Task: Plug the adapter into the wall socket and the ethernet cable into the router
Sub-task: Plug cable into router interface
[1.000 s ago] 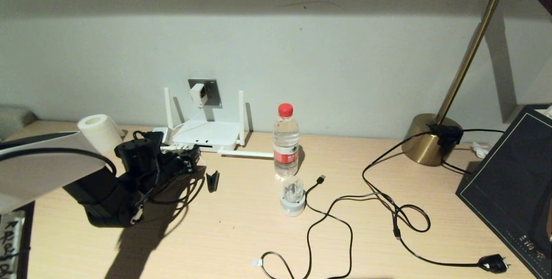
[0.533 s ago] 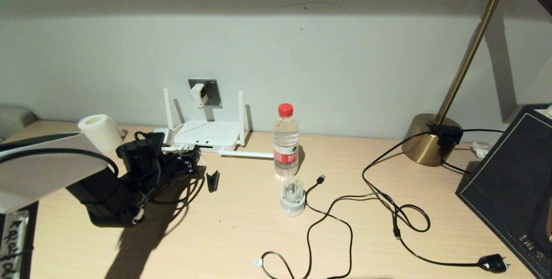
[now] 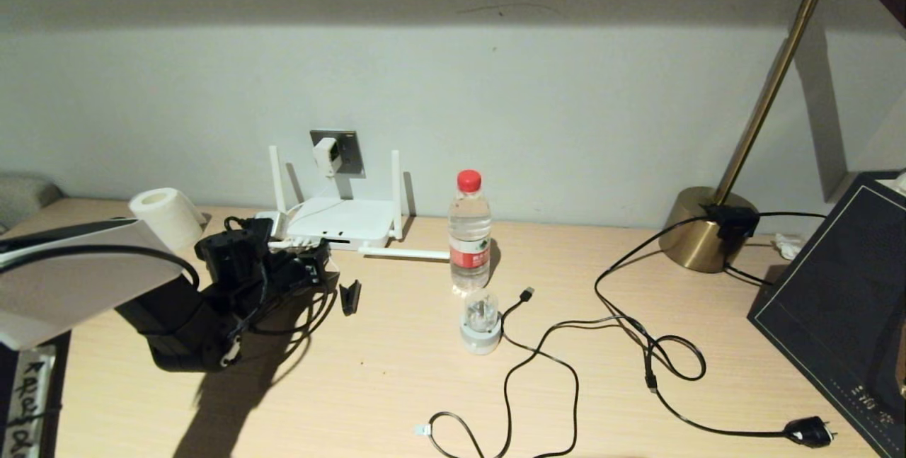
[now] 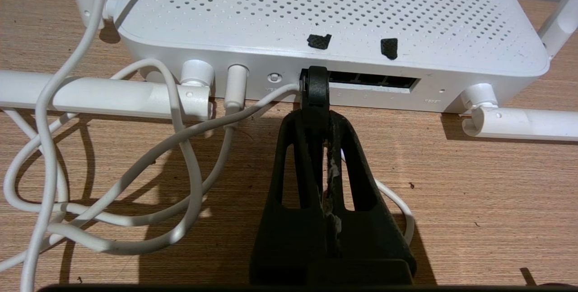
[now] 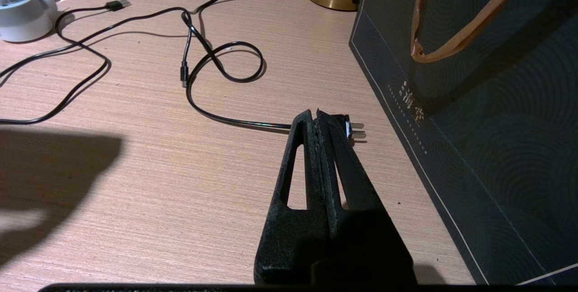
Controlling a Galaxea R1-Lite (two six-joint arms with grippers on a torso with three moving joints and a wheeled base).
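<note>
Pale wooden desk point(image 3: 396, 387) against grey wall, left gripper point(image 4: 316, 85) pinched on a black plug at the router point(image 4: 334, 16) ports ahead, right gripper point(image 5: 321, 122) closed, empty.

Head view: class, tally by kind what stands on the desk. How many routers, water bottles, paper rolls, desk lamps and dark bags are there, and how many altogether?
router: 1
water bottle: 1
paper roll: 1
desk lamp: 1
dark bag: 1
Total: 5
</note>
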